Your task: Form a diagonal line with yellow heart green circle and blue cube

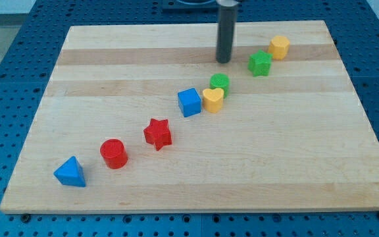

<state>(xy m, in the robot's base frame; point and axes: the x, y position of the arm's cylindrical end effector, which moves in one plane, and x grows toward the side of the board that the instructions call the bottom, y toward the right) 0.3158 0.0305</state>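
The yellow heart [212,100] lies near the board's middle, touching the green circle [220,83] just above and to its right. The blue cube [189,102] sits right beside the heart on its left. These three form a short row rising to the view's right. My tip [224,61] stands on the board above the green circle, a short gap away, touching no block.
A green star [260,63] and a yellow hexagon [279,47] lie to the upper right. A red star [157,133], a red cylinder [114,153] and a blue triangle [70,172] trail to the lower left. The wooden board [295,164] rests on a blue pegboard.
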